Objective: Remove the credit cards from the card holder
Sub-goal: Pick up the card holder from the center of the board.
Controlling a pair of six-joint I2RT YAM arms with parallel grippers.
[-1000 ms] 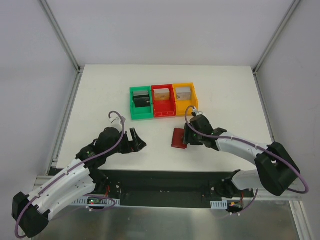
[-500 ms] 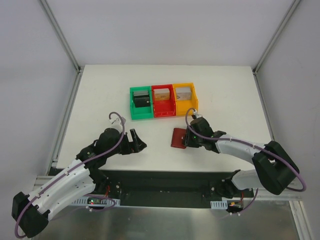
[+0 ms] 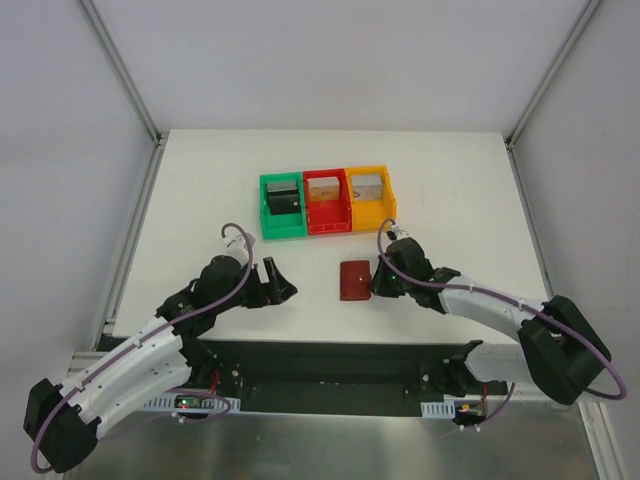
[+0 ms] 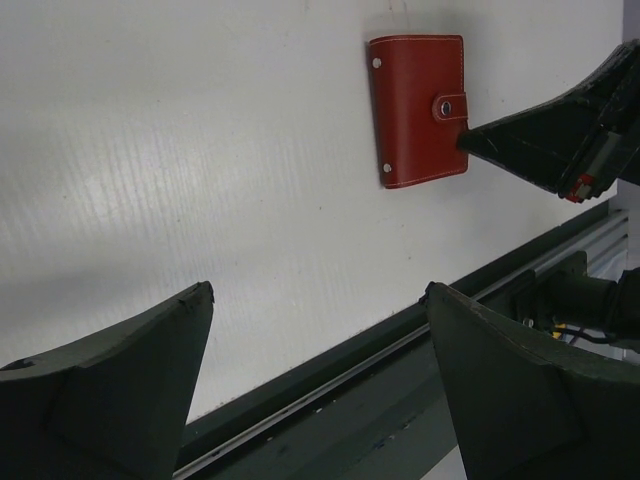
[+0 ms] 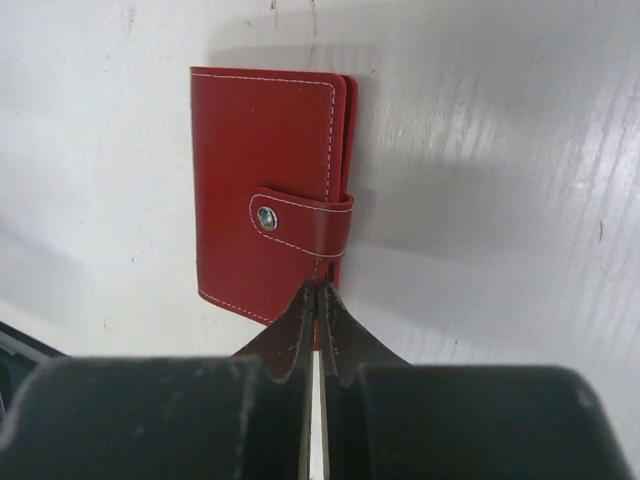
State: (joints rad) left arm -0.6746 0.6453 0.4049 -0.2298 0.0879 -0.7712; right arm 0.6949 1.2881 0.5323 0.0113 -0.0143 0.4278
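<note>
Close to the near edge of the table, a little right of its middle, the dark red card holder lies flat and folded shut, its snap tab buttoned over the open side. The right pincer sits low at that side with its fingers pressed together. Their tips meet the holder's edge just beside the tab, and I can't tell whether any leather is caught between them. The left pincer hangs over bare table near the same edge, left of the holder and well apart from it, fingers spread wide. Toward the far edge stand a green bin, a red bin and an orange bin, side by side.
</note>
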